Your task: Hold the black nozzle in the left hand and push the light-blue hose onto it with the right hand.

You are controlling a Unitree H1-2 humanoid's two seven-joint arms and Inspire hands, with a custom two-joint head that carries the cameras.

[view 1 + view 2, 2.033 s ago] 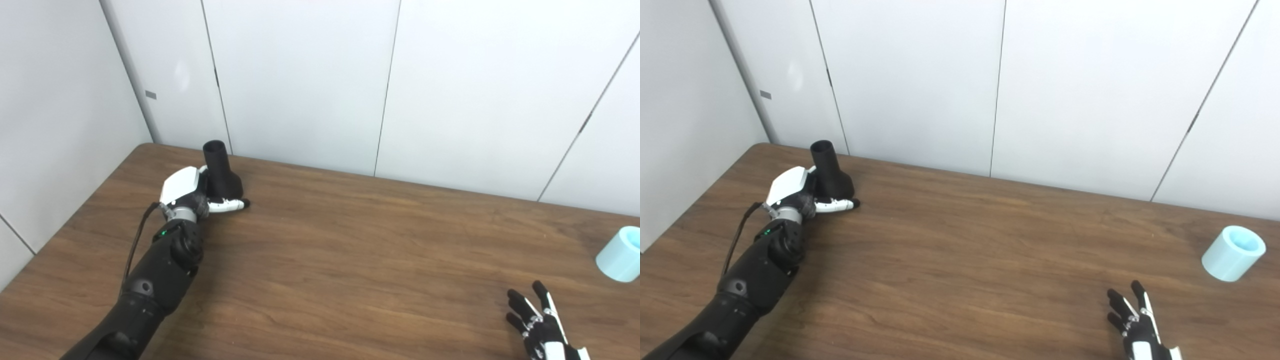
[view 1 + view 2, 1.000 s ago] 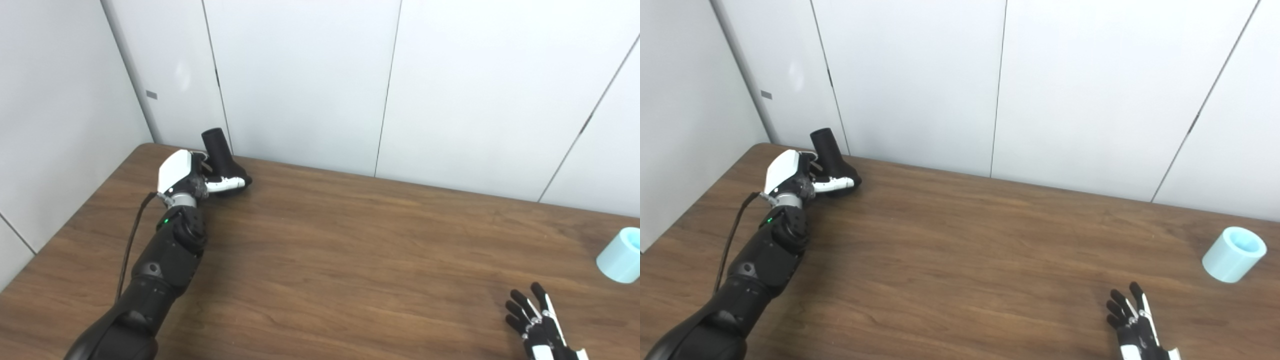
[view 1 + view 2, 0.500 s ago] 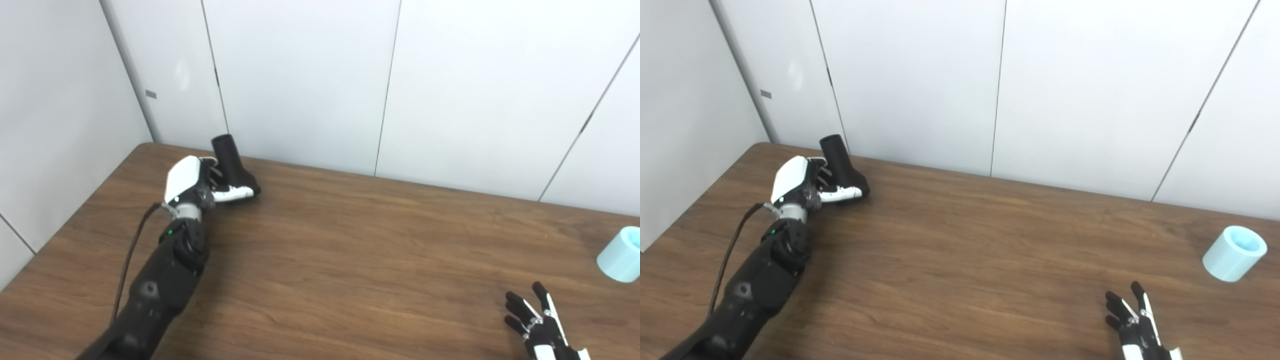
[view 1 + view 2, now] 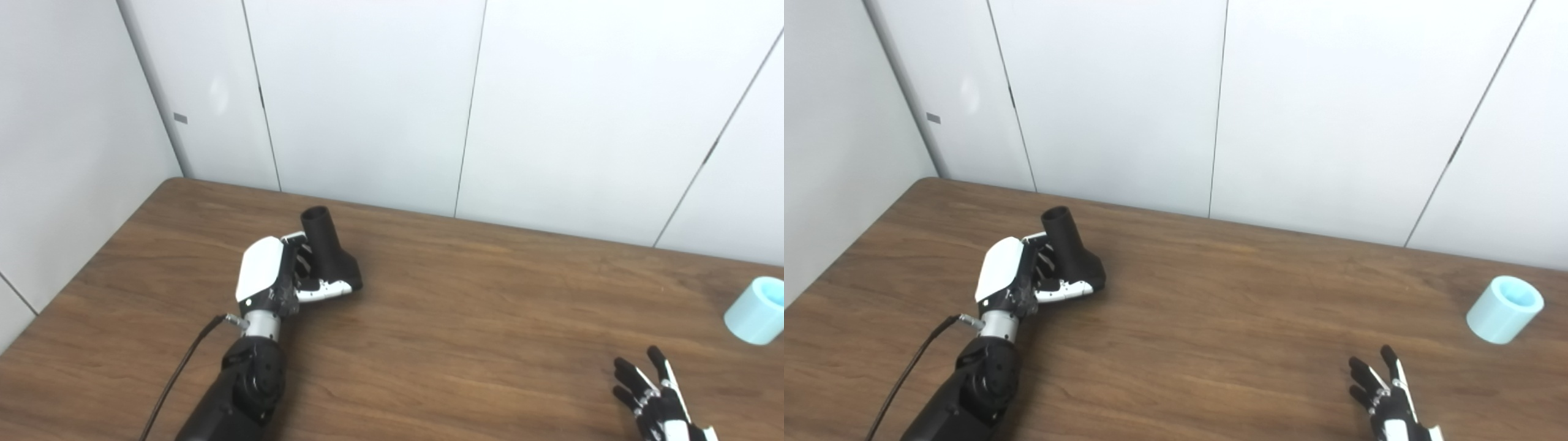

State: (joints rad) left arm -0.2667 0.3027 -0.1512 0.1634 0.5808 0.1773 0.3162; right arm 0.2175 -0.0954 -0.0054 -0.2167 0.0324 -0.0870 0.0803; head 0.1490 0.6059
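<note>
The left robot hand (image 4: 1013, 278) is wrapped around the black nozzle (image 4: 1072, 251), left of middle, its round mouth pointing up. The light-blue hose (image 4: 1505, 309), a short smooth tube, lies at the far right on the wooden tabletop (image 4: 1213, 318). The right robot hand (image 4: 1387, 401), fingers spread and empty, sits just below-left of it, much nearer.
</note>
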